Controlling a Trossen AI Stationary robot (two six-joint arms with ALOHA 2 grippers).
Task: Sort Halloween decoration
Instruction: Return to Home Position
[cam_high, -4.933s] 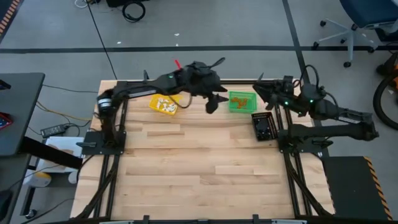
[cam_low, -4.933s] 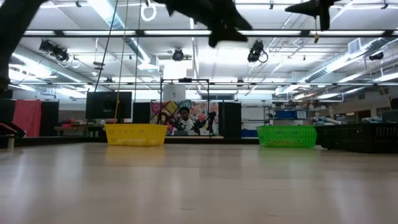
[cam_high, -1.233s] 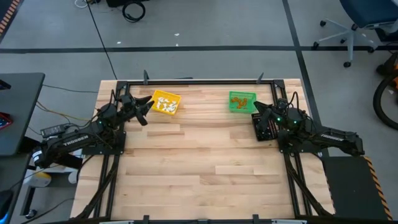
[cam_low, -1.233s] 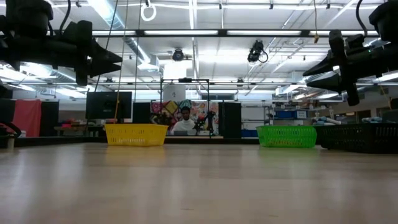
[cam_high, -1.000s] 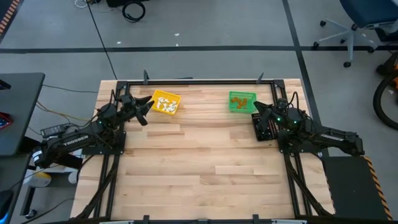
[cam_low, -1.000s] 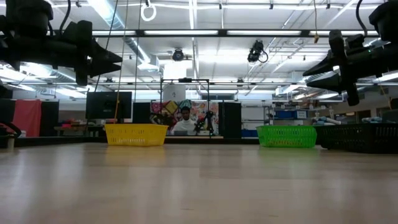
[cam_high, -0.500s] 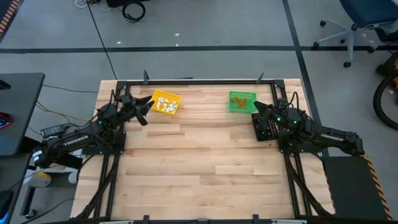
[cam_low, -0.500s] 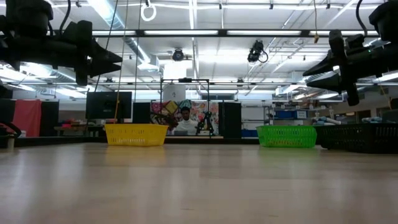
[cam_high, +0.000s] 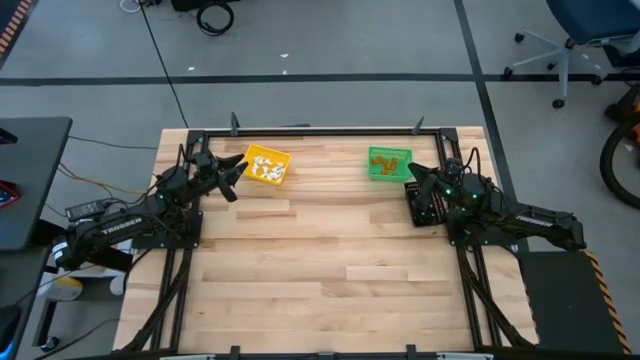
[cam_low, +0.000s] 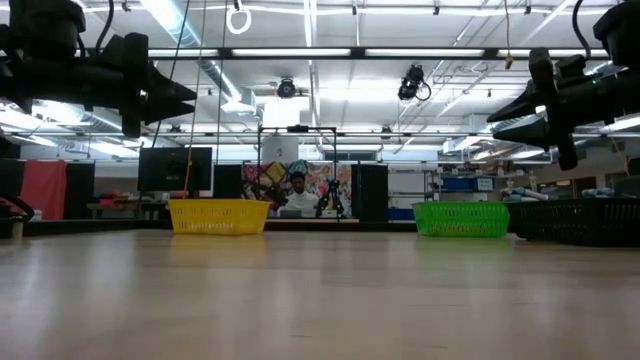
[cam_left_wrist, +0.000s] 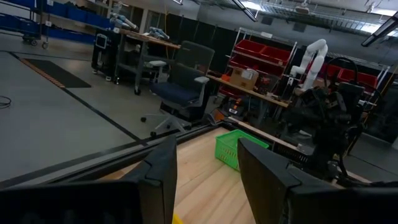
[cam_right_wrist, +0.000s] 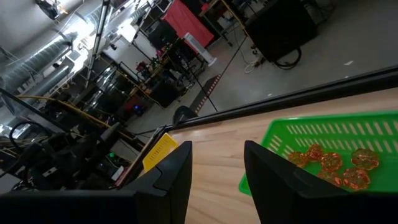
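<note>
Halloween decoration: white pieces (cam_high: 266, 170) are held in the yellow bin (cam_high: 283, 157), upper left of the surface (cam_high: 320, 260); orange pieces (cam_high: 390, 160) in the green bin (cam_high: 372, 175), upper right. Black bin (cam_high: 426, 208) adjoining; contents cannot be told. Left claw (cam_high: 234, 178), fingers apart and empty, is raised beside the yellow bin. Right claw (cam_high: 411, 180), likewise parted and empty, is raised over the black bin's upper edge.

Near worktop (cam_high: 320, 280) far edge: left bin (cam_high: 282, 160), middle bin (cam_high: 373, 166); right bin (cam_high: 424, 203) just before middle, by right edge. Trinkets (cam_high: 264, 170) in left, middle bins.
</note>
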